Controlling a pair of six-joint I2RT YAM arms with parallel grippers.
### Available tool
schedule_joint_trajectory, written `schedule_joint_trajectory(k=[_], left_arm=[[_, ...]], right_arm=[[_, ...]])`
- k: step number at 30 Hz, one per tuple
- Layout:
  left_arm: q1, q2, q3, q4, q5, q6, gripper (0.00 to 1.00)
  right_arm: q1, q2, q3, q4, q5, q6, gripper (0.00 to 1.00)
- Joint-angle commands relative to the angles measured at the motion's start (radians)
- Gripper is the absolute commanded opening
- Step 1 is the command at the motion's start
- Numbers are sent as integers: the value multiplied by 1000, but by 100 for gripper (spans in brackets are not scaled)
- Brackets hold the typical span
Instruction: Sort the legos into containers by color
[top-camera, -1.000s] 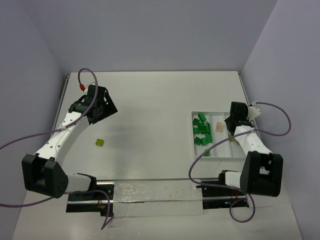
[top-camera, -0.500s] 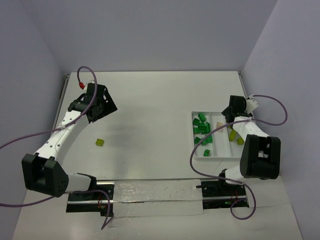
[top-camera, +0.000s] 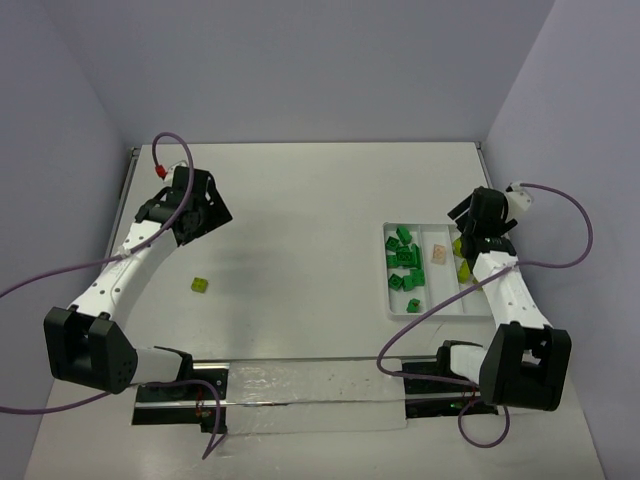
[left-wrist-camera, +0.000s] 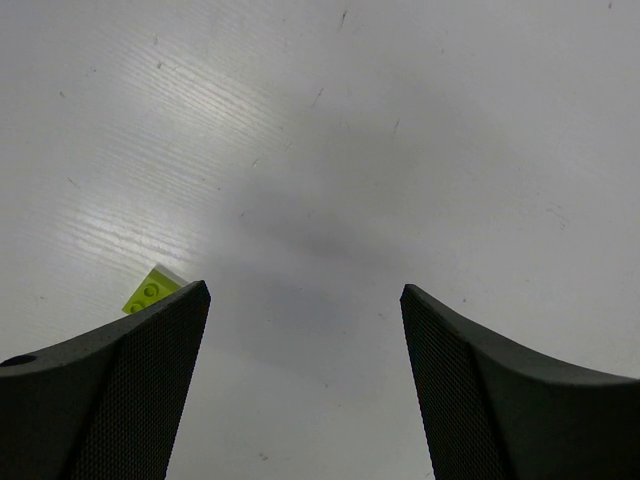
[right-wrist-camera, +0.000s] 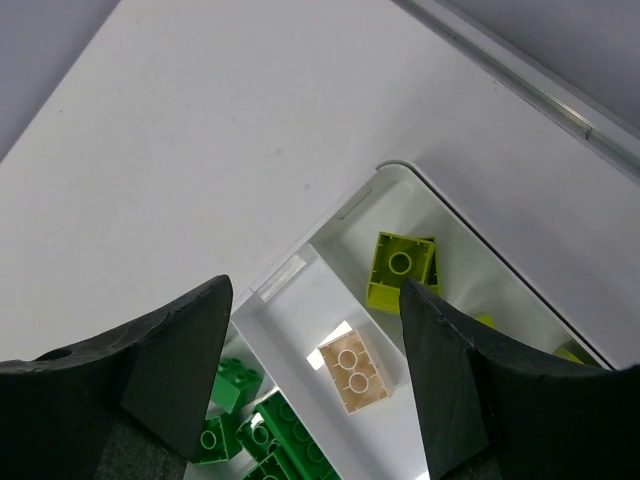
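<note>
On the table (top-camera: 300, 220): a yellow-green brick (top-camera: 200, 285) lay well apart from the tray (top-camera: 450, 308).
Left gripper (left-wrist-camera: 303, 290): jaws spread, empty, brick beside one finger (left-wrist-camera: 120, 390).
Right gripper (right-wrist-camera: 315, 285): jaws spread, empty, over the tray.
Your step: you needed the left jaws centred on it.

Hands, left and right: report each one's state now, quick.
Left hand: open, holding nothing.
Right hand: open, holding nothing.

A white table (top-camera: 320, 200) meets plain lavender-grey walls (top-camera: 300, 60) at back and sides; light is even.
</note>
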Motion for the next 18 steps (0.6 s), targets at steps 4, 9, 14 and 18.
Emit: schedule_joint_trajectory(k=[4,9,14,18], left_arm=[[14,-26,-1,-18,-27,1,86],[35,-11,-42,-28,-40,-23,85],[91,-4,-113,-36,-28,-78,86],[143,-16,-198,-16,31,-143,87]], right_arm=[[1,-50,-67,5,-57,-11,75],[2,-91,-75,-6,-76,-14,76],[2,-135,-66,-17,-86,-27,77],[2,-144,-61,-19,-98,-25,77]])
